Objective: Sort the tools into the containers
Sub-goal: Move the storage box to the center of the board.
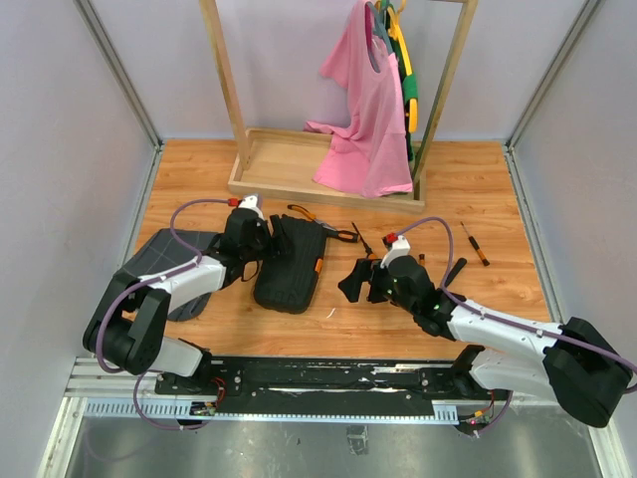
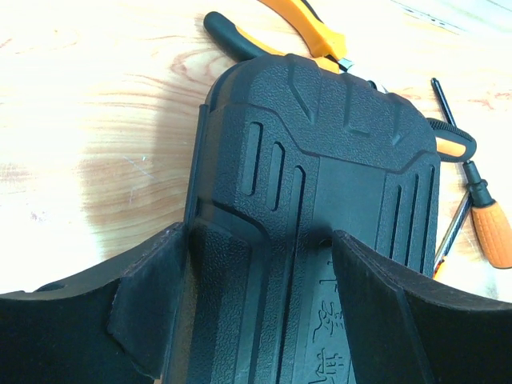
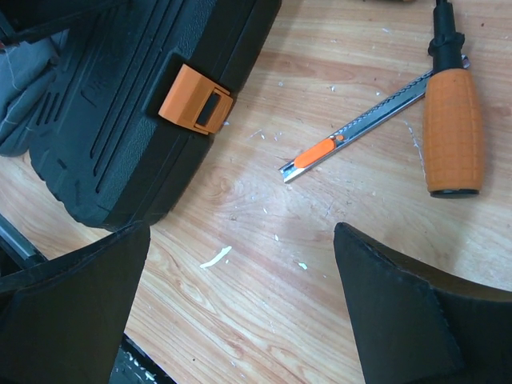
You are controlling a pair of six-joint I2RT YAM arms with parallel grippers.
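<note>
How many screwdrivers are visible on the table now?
2. One screwdriver lies just right of the black case, near the right claw. A second screwdriver lies further right, beyond the right arm. Others may be hidden under the arms.

Overhead view spans the table; both wrist views closely share the tool case.

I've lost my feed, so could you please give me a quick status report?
Left gripper open, straddling closed tool case. Right gripper open, empty, hovering beside orange latch. Utility knife, screwdriver, pliers outside case. Latch unobstructed.
</note>
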